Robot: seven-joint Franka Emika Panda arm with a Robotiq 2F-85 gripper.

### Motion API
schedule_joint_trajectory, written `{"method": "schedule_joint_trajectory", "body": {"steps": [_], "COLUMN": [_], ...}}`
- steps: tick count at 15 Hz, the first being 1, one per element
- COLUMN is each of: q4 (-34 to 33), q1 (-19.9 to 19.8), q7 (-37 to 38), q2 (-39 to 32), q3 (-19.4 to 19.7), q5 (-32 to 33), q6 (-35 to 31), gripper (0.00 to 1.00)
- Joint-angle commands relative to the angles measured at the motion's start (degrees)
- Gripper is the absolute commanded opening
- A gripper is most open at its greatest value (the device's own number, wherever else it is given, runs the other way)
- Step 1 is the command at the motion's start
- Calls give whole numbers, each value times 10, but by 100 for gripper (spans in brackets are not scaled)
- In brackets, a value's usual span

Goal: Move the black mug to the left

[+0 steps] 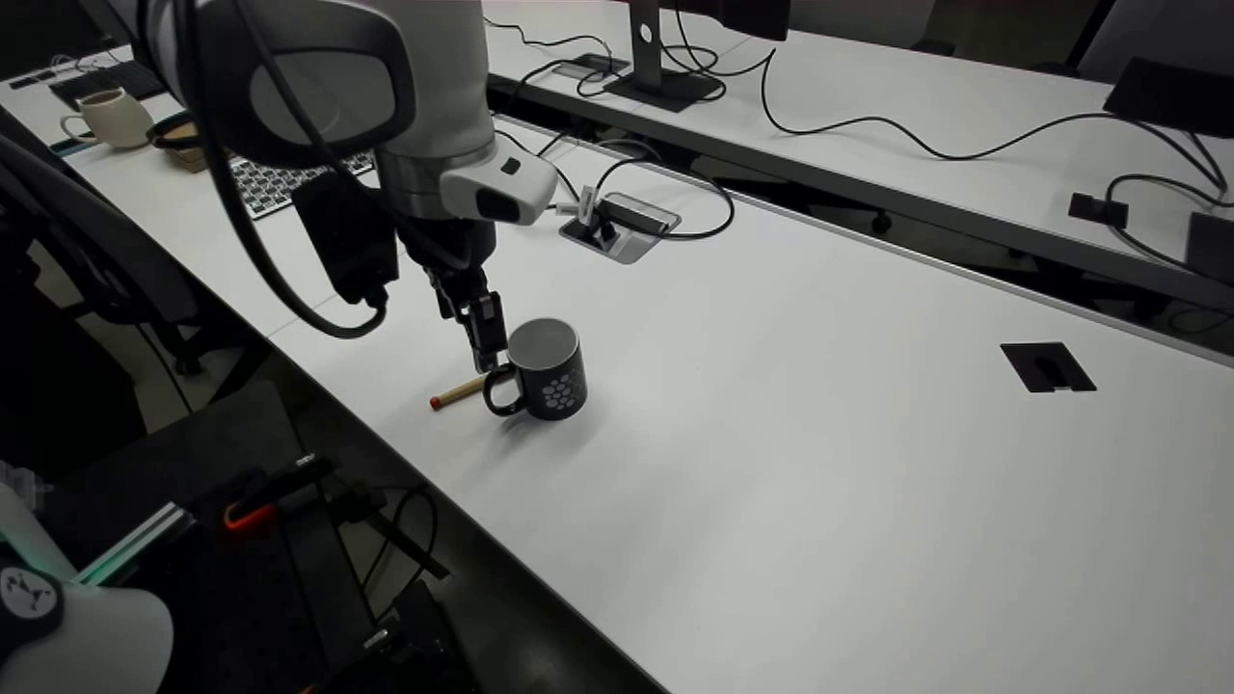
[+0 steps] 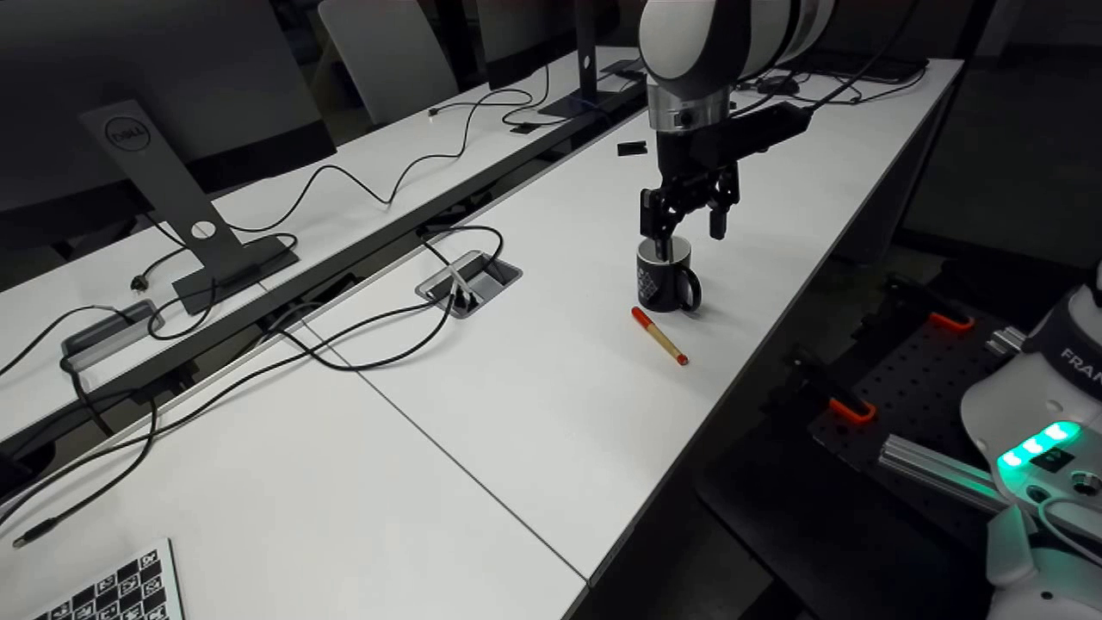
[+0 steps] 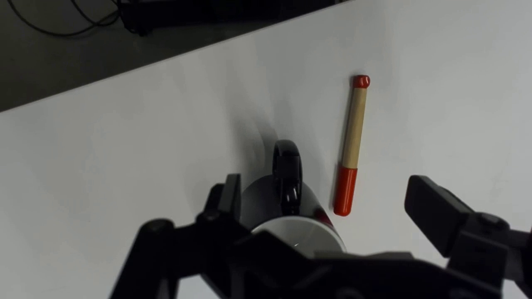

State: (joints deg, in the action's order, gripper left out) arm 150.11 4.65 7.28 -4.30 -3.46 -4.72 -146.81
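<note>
The black mug (image 1: pixel 552 390) stands upright on the white table (image 1: pixel 819 463), with its handle toward the near table edge. It also shows in an exterior view (image 2: pixel 659 288) and, partly hidden by the gripper body, in the wrist view (image 3: pixel 266 201). My gripper (image 3: pixel 325 193) is open and empty. In the wrist view the mug lies between the spread fingers, closer to the left one. In an exterior view the gripper (image 2: pixel 690 234) is above the mug, one finger overlapping its opening. Whether a finger touches the mug I cannot tell.
A thin red-and-tan stick (image 2: pixel 659 336) lies on the table close beside the mug; it also shows in the wrist view (image 3: pixel 353 137). A cable socket box (image 2: pixel 469 282) with black cables is set in the tabletop. A black plate (image 1: pixel 1048 367) lies farther along the table.
</note>
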Motion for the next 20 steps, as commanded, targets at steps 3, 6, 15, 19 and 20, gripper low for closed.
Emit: {"method": "schedule_joint_trajectory", "body": {"steps": [3,6,15,19,20], "q4": [-3,-5,-13,-21,-24], "q1": [0,-1,1,2,2], "q7": [31,24,24,20,18], "q2": [-23,-33,-63,-77,-81], "q3": [6,4,6,5,5], "q5": [38,32,31,30,28], "q6": [-11,-17,-47,-55,-56], "gripper": [100,100,100,100,100]}}
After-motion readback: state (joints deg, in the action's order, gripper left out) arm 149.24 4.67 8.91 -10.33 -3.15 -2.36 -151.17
